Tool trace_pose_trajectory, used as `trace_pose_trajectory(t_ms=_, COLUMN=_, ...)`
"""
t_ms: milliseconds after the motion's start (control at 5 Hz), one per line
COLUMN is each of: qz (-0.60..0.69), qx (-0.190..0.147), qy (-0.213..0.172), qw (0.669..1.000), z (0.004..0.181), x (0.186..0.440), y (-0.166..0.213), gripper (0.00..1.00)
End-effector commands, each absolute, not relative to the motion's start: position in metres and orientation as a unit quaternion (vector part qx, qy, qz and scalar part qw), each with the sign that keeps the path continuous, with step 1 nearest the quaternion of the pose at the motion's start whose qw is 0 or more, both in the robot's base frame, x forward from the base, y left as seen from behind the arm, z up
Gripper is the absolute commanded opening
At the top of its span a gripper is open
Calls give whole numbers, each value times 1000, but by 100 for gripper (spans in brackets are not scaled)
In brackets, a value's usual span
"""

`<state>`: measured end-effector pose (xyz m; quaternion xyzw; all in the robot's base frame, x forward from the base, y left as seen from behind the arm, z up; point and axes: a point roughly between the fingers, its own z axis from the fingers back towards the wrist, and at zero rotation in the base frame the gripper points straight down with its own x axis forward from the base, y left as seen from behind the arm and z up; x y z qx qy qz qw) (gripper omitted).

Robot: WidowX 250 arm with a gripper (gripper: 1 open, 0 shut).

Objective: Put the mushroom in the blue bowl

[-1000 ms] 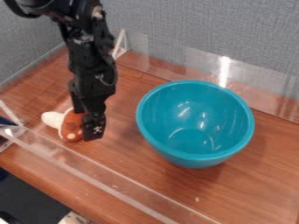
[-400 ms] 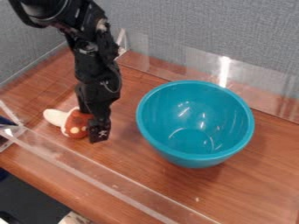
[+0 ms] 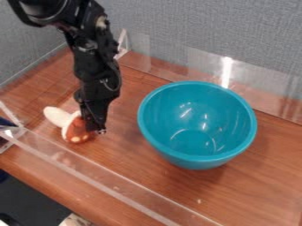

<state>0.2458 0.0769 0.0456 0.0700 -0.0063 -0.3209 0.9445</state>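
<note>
Camera view: my claw [image 3: 90, 129] points straight down, clenched beside the mushroom [image 3: 73, 130] lying on the table [image 3: 177, 185], left of the blue bowl [image 3: 197, 124].

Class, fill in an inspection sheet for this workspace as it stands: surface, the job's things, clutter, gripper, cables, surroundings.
Surface: brown wooden table with a glossy top and clear plastic walls along its edges.
Job's things: mushroom lies on its side on the table, orange cap toward the gripper, cream stem pointing left; blue bowl stands upright to its right, with nothing in it.
Clutter: nothing seen.
Gripper: black gripper points down, its jaws drawn in at the mushroom's cap; mushroom not lifted.
Cables: nothing seen clearly; the arm is dark.
Surroundings: grey fabric wall behind the table.
</note>
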Motion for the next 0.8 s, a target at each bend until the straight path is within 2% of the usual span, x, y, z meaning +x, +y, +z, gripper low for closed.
trace_pose_trajectory(t_ms=0, qz=-320, qx=83, qy=-29, qw=943, z=69, x=249, y=79, gripper=0)
trace_pose_trajectory(t_ms=200, qz=-321, qx=85, qy=-41, qw=942, z=85, x=248, y=78, gripper=0)
trace_pose_trajectory(t_ms=400, qz=-323, qx=88, qy=-46, qw=941, z=92, x=247, y=79, gripper=0)
trace_pose_trajectory(t_ms=600, qz=-321, qx=89, qy=-46, qw=942, z=94, x=245, y=81, gripper=100)
